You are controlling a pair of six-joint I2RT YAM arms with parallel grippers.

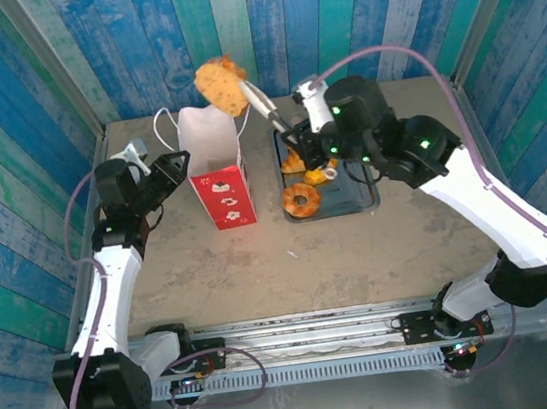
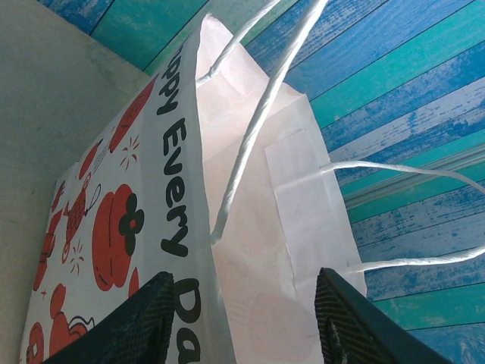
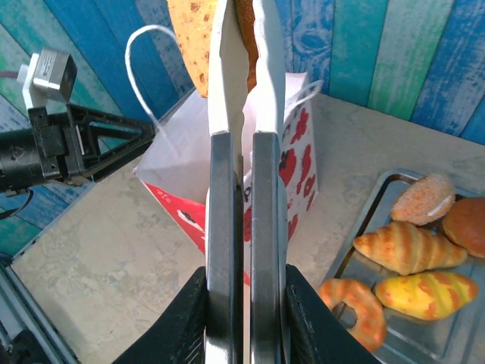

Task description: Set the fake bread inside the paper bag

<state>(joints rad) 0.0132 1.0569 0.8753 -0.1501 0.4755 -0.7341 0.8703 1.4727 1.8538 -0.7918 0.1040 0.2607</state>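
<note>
From above, the tongs (image 1: pixel 262 105) hold a bread piece (image 1: pixel 220 83) over the paper bag (image 1: pixel 216 167) by the counter's (image 1: pixel 281 264) far edge. Left wrist: the left fingers (image 2: pixel 129 326), apart, straddle the bag's top. Right wrist: the right fingers (image 3: pixel 189 318) clench the tongs; I'd centre over the mouth before releasing.

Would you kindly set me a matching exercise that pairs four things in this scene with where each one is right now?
Things:
1. paper bag
2. ring donut
3. tongs
4. piece of bread

Places:
A. lying on the tray
B. clamped in the right gripper
C. standing upright on the table
D. pinched at the tips of the tongs

Pairs: 1-C; 2-A; 3-B; 4-D
</note>
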